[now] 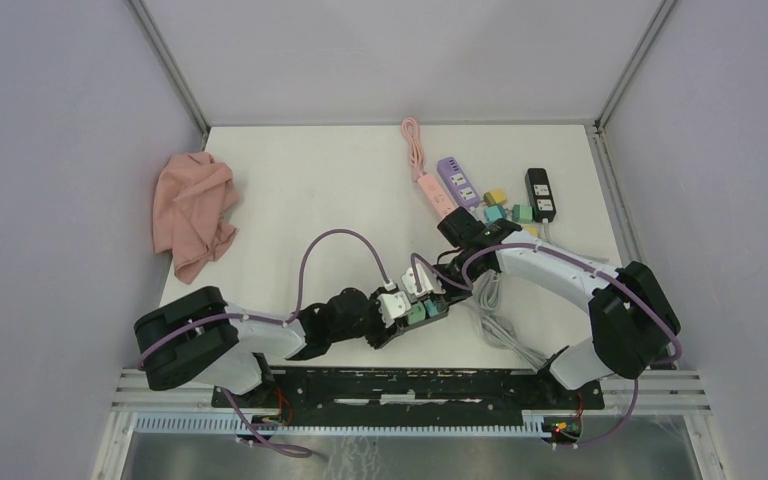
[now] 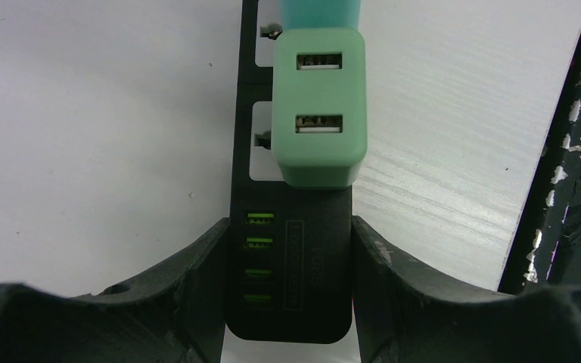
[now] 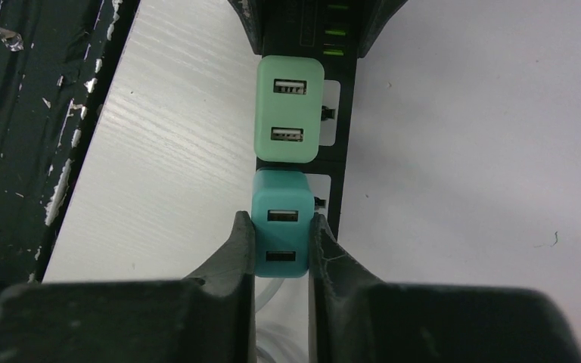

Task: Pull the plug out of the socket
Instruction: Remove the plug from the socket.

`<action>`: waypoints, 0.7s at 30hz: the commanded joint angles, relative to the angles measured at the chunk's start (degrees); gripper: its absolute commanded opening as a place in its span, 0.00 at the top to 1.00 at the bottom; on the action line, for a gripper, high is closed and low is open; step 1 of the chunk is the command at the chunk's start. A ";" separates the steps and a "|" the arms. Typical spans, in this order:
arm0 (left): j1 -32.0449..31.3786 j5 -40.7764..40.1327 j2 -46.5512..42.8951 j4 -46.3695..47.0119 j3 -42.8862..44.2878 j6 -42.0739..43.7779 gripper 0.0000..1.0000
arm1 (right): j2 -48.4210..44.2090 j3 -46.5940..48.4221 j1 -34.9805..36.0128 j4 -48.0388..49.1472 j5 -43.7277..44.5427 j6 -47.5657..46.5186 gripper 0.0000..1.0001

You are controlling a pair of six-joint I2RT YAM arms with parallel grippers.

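**A:** Black is the colour to follow from above. The black power strip (image 1: 428, 303) lies near the front of the worktop (image 1: 290, 180), between the two arms. The left end effector (image 1: 392, 318) meets it from one end, the right end effector (image 1: 442, 285) from the other. At this size I can't tell the chargers apart.

**B:** And the spare strips (image 1: 460, 180) at the back right?

**A:** Close to the right arm, while the pink cloth (image 1: 195, 210) is at the far left.

**B:** Left wrist camera?

**A:** The left end effector (image 2: 289, 227) is clamped across the strip's USB end, a finger (image 2: 197, 280) flush against each long side. Just beyond sits a mint-green USB charger (image 2: 319, 106), plugged in. The teal USB charger (image 2: 321, 9) peeks in at the top edge.

**B:** So that arm is the anchor.

**A:** That's my reading. Its job is to hold firm and press the strip onto the worktop.

**B:** Right wrist camera?

**A:** The right end effector (image 3: 280, 223) is clenched on the teal USB charger (image 3: 281, 198), with its pads (image 3: 240, 242) on the two side faces. The charger looks fully seated in its socket, just beside the mint-green USB charger (image 3: 287, 121).

**B:** How should it pull?

**A:** Straight away from the strip's face, along the pins, with no twisting. The grip looks central, so a steady pull ought to free it. If the strip rises with the charger, the left hold must bear down harder. A sideways tug risks dragging the strip or knocking the mint-green neighbour.
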 commanded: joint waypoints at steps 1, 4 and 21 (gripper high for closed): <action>-0.31 -1.01 -1.83 1.86 -0.39 -2.01 0.97 | 0.20 1.35 0.33 -3.40 -0.83 -2.60 0.98; -0.31 -1.22 -1.60 1.94 -0.34 -2.21 0.97 | -0.17 1.05 0.40 -4.56 -4.29 -3.81 1.00; -0.31 -2.39 -1.62 2.92 -1.54 -2.40 0.97 | -1.11 1.37 -3.95 -9.71 -2.42 -9.27 1.00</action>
